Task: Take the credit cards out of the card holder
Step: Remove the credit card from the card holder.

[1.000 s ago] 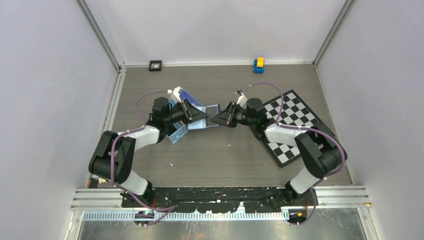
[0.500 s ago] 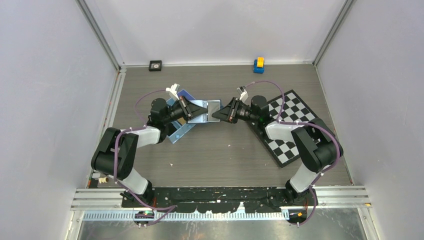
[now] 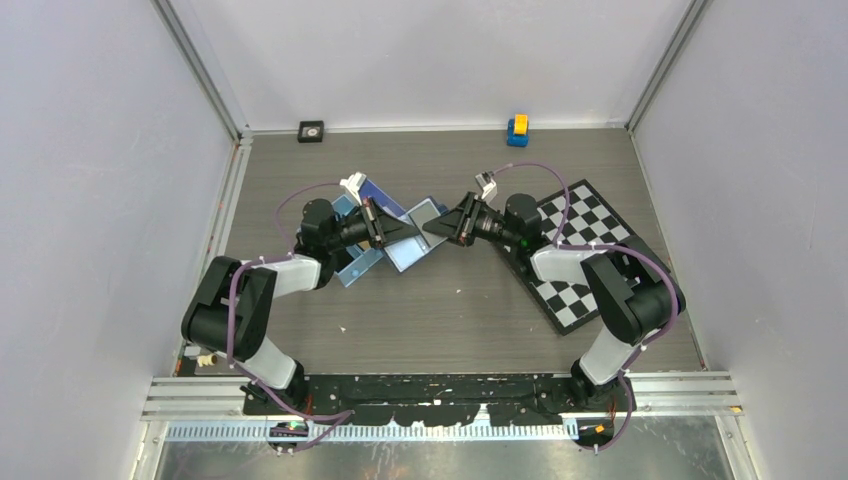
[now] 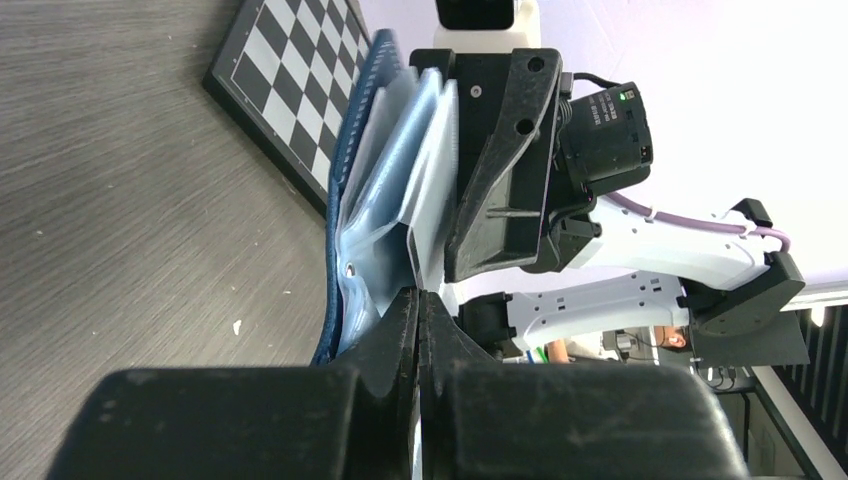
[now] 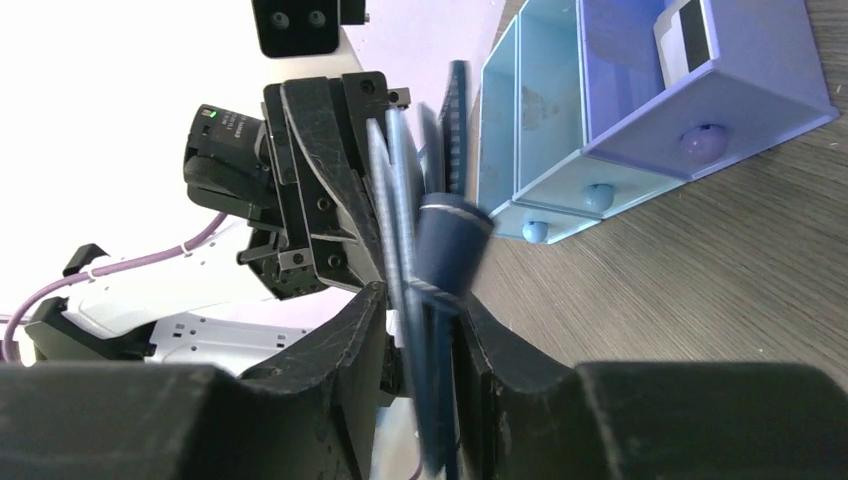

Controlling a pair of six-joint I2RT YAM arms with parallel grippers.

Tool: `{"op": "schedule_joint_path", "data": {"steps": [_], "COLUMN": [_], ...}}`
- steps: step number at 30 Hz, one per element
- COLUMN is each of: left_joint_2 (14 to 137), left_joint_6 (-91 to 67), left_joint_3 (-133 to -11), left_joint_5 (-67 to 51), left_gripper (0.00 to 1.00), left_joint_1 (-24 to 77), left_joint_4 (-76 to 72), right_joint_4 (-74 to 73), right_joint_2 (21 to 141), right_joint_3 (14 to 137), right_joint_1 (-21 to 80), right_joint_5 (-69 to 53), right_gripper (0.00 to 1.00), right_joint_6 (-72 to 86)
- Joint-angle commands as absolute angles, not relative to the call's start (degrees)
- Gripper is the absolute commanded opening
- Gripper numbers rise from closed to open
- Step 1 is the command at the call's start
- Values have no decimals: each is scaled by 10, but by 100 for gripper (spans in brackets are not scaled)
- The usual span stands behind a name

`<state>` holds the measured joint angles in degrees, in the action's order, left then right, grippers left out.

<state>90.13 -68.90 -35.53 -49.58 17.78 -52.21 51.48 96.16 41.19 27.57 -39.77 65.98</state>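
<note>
Both arms stretch low over the table and meet nose to nose near its middle, wrists rolled onto their sides. Between them the dark navy fold-over card holder hangs open above the table, its pale-blue leaves fanned. The left gripper has its jaws pressed together on a thin inner leaf. The right gripper has its jaws apart astride the leaves. One white, black-striped credit card stands in the light-blue three-compartment tray, leftward of the middle.

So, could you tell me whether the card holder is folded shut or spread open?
Spread open: the card holder shows its lighter blue inside from above, and its leaves fan apart beyond the shut left hand.
</note>
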Motion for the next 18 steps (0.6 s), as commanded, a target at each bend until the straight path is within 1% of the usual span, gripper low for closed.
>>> {"op": "schedule_joint_path", "data": {"steps": [1,6,9,11,13,16,18], "left_joint_2": [901,900,892,879,860,818,794], "left_joint_6": [-693,-680,-674,-663,-643,-607,-580], "left_joint_3": [-353,-356,-354,-350,-348,-345,-343], "left_joint_5": [-522,-515,-514,-509,-500,-477,-460], "left_gripper": [0,0,0,1,10,36,50], "left_joint_1": [175,173,171,168,168,168,168], "left_joint_4": [-531,-504,-500,-488,-464,-403,-365], "right_joint_4": [580,581,580,571,563,561,565], "right_joint_2": [942,942,936,927,917,898,885], "right_joint_3": [408,405,398,393,385,369,353], "right_joint_1": [274,272,270,267,264,255,249], "right_joint_5": [-401,-396,-387,-376,-364,-341,-327], "right_gripper": [31,17,10,8,7,3,1], "right_joint_6": [675,674,670,662,652,645,645]}}
